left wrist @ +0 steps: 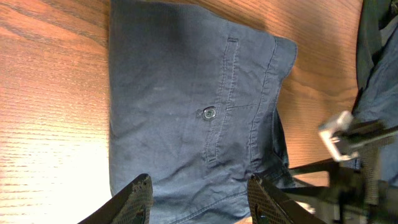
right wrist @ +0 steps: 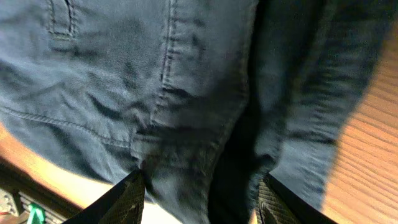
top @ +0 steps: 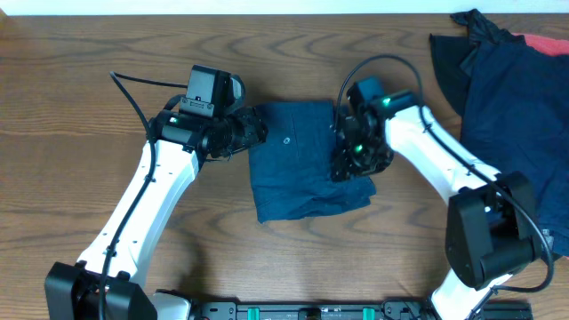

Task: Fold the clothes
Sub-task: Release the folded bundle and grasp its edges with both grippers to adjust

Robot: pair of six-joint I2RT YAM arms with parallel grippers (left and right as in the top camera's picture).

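Observation:
Dark blue denim-like shorts [top: 298, 173] lie folded in a rough rectangle at the middle of the table. My left gripper [top: 256, 132] is at their upper left edge. In the left wrist view its fingers [left wrist: 200, 194] are open, spread over the cloth [left wrist: 168, 93], with a button [left wrist: 208, 112] ahead. My right gripper [top: 354, 164] is low on the shorts' right edge. In the right wrist view its fingers [right wrist: 202, 198] are wide apart, with a rumpled fold of the shorts [right wrist: 186, 81] rising between them.
A pile of other clothes [top: 511, 98] lies at the back right: dark navy cloth, a black piece [top: 471, 31] and a red piece [top: 544, 43]. The right arm [left wrist: 348, 140] shows at the right of the left wrist view. The wooden table [top: 89, 107] shows around the shorts.

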